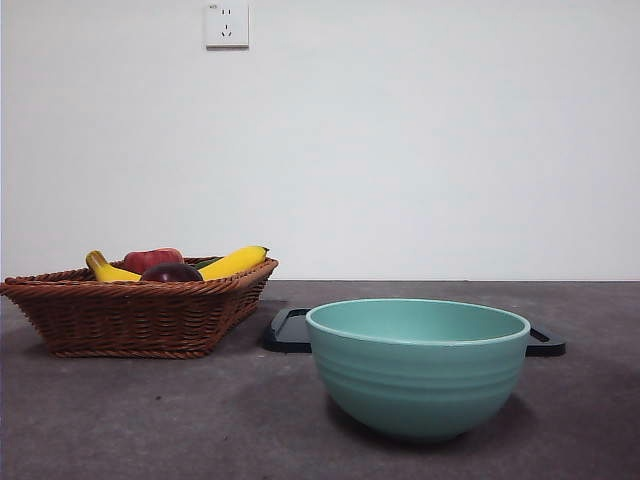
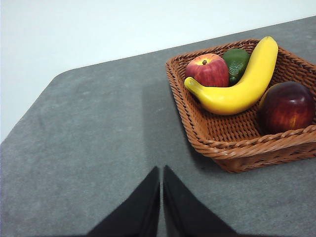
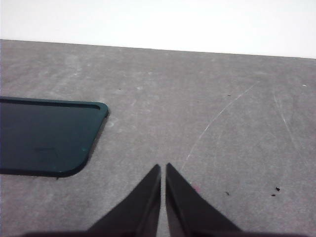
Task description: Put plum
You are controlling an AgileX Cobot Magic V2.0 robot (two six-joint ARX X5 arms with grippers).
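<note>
Nothing is done yet: plum [image 2: 287, 107] lies in the basket [image 2: 212, 136] at left, probably untouched (front view hides most of it), and left gripper [image 2: 161, 174] and right gripper [image 3: 163, 170] both wait with jaws closed, holding nothing.

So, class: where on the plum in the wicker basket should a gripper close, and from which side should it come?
Probably from above, closing across the round middle of the plum. It sits low in the basket, tight against the woven wall, with the banana beside it, so a sideways approach looks blocked. The left gripper, shut, is nearer.
</note>
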